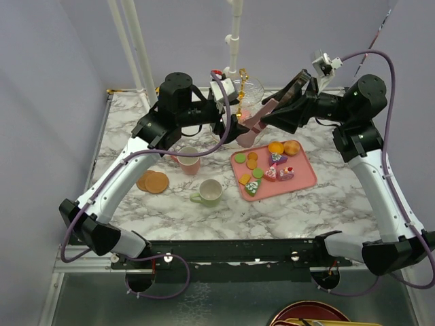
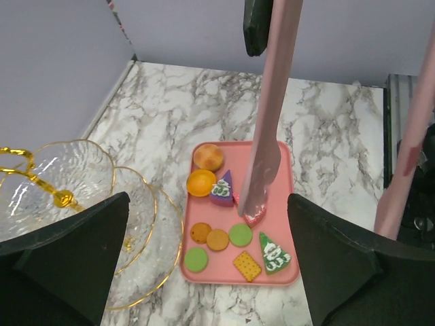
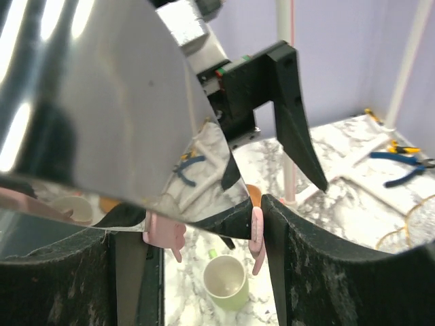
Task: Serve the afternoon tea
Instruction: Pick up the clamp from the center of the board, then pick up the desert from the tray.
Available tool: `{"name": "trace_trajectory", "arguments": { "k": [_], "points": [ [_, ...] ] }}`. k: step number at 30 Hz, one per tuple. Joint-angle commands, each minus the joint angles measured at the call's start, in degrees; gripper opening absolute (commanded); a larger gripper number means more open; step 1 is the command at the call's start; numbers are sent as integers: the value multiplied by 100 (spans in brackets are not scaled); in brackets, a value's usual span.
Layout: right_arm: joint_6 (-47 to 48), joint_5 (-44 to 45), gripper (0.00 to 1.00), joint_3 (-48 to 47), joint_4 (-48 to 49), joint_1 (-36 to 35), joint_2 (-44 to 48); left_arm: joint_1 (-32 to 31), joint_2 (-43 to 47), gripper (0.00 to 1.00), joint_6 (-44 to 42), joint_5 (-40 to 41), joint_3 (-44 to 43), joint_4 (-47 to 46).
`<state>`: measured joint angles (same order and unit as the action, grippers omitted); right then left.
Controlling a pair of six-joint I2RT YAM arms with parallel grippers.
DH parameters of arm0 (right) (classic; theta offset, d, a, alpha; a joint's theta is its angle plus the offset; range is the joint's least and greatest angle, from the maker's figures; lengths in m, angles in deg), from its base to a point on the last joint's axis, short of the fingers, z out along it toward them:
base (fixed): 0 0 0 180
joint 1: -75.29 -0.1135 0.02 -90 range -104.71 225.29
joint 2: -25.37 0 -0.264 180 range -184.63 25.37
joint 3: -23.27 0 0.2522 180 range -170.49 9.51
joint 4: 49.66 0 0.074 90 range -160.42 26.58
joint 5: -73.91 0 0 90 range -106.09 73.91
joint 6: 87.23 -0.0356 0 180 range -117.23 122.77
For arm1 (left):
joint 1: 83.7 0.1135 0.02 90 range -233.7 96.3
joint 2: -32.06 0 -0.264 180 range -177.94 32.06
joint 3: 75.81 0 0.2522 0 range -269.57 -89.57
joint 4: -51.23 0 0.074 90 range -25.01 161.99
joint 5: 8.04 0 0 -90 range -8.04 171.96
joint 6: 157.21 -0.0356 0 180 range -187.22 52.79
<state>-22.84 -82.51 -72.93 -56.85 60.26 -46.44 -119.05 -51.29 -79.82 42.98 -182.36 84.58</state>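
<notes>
The pink tray holds several macarons and small cakes. My right gripper holds pink tongs with a shiny metal handle. Their tips hang over the tray's back-left part, one above a red cake. My left gripper stands open and empty above the tray, next to the tongs. The clear glass stand with its gold stem sits at the back. A pink mug, a pale-green mug and two brown coasters lie to the left.
A white pole rises behind the stand. Blue-handled pliers lie on the marble near white frame tubes. A red plate shows below the table's near edge. Grey walls close in the back and left.
</notes>
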Motion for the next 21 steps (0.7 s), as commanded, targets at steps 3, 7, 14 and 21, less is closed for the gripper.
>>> {"name": "trace_trajectory", "arguments": {
  "k": [3, 7, 14, 21],
  "points": [
    [1151, 1404, 64, -45, -1257, -18, 473, -7, 457, 99, -168, 1016, 251, 34],
    [1374, 2126, 65, 315, -1358, -18, 762, 10, 547, 99, 1, 1727, 149, 297],
    [1728, 3718, 65, 1294, -1675, -18, 1206, 50, 870, 99, 69, 3294, 338, 545],
    [1786, 5137, 66, 2642, -1347, -23, 1460, 272, 805, 99, -97, 3862, 84, 958]
  ]
}}
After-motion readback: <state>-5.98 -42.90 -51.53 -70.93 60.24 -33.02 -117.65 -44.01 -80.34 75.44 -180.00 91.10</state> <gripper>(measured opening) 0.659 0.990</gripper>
